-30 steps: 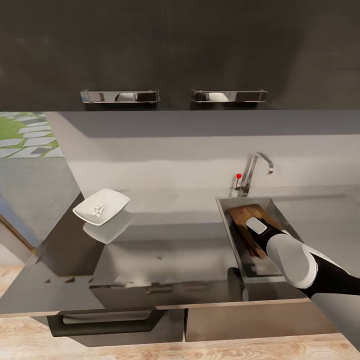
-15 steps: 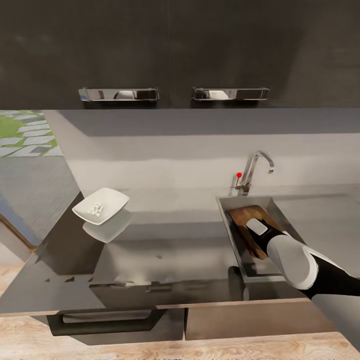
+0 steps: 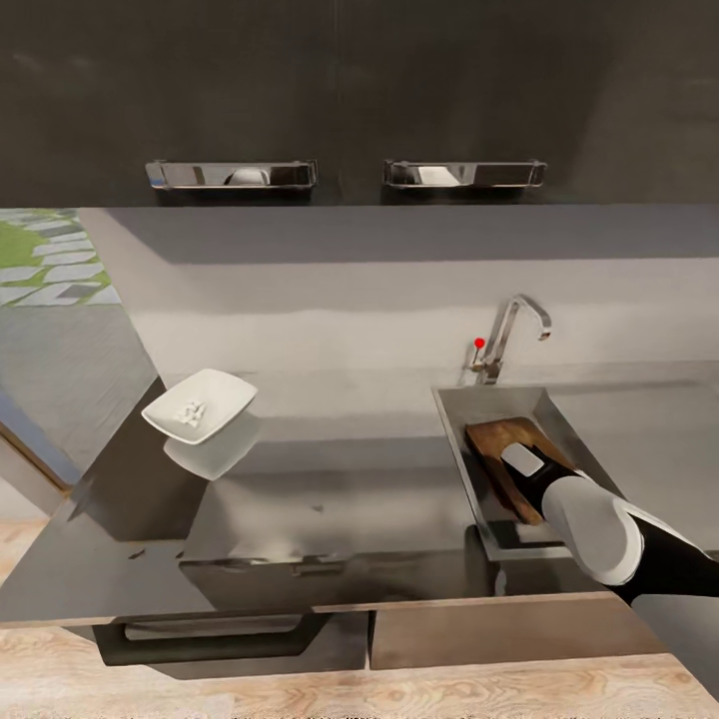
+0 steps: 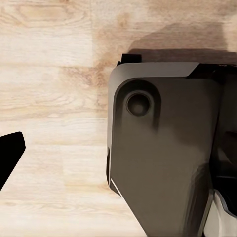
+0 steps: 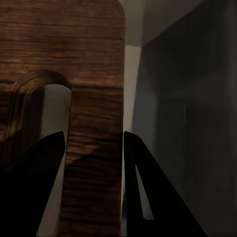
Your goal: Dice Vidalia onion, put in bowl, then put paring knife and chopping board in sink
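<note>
1. Right of centre in the head view, the grey sink (image 3: pixel 469 454) sat sunk into the dark glossy countertop (image 3: pixel 330 504), with the chrome tap (image 3: pixel 511 335) and its red knob behind it.
2. I saw the chopping board (image 3: pixel 499 444) inside the sink, tilted, its far end toward the tap.
3. My right arm reached down into the basin from the lower right of the frame, covering the board's near end.
4. Through the right wrist view, the right gripper (image 5: pixel 91 163) had one dark finger on each side of the board's (image 5: pixel 89 64) slotted end, the wood grain lying between them. The jaws were closed on that strip of board.
5. At the left of the head view, the white bowl (image 3: pixel 225 399) stood on the countertop, well apart from the sink, with small pale onion pieces (image 3: pixel 190 411) inside.
6. Glossy black upper cabinets (image 3: pixel 350 90) with two chrome handles filled the top of the frame.
7. My left wrist view looked down at pale wood floor (image 4: pixel 54 74) and the robot's dark base (image 4: pixel 163 153). One dark fingertip (image 4: pixel 10 155) showed at the edge; I could not tell how the left jaws stood.
</note>
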`<state>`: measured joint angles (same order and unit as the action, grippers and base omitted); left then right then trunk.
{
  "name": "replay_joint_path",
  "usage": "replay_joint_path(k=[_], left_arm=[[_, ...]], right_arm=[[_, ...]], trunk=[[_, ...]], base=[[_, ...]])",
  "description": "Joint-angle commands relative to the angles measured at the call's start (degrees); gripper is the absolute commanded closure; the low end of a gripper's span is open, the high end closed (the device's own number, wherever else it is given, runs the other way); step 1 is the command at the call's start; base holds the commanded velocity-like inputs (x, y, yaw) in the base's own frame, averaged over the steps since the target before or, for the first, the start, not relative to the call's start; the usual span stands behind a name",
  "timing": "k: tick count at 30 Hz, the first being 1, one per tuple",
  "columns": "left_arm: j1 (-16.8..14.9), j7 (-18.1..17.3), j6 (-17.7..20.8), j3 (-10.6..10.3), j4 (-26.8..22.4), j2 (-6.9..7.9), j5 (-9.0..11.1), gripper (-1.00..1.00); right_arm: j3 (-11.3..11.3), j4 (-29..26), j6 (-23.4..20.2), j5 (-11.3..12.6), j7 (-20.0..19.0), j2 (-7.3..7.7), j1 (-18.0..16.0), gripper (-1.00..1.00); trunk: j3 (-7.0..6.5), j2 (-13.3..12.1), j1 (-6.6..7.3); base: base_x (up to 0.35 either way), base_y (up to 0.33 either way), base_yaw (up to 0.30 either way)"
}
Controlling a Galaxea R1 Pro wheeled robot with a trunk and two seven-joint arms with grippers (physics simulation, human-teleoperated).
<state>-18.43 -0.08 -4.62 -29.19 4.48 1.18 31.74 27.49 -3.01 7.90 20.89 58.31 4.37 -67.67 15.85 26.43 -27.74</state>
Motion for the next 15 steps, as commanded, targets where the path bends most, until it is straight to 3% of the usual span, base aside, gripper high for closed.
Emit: replay_joint_path(k=[1,6,15], left_arm=[[-0.1,0.0,-0.3,-0.3,0.2,-0.04,0.2,-1.0],[0.0,0.0,-0.3,-0.3,0.2,-0.04,0.2,-1.0],[0.0,0.0,-0.3,-0.3,0.2,-0.04,0.2,-1.0]], right_arm=[[-0.5,0.0,0.5,1.2,0.0,0.05,0.0,1.0],[-0.5,0.0,0.5,3.7,0.0,0.11,0.0,1.0],[-0.5,-0.1,0.5,4.2,-0.1,0.13,0.0,1.0]], trunk=[[0.19,0.1,-0.02],[0.64,0.1,-0.02],[1.47,0.1,-0.02]], base=[[0.0,0.0,0.0],[0.0,0.0,0.0],[0.0,0.0,0.0]])
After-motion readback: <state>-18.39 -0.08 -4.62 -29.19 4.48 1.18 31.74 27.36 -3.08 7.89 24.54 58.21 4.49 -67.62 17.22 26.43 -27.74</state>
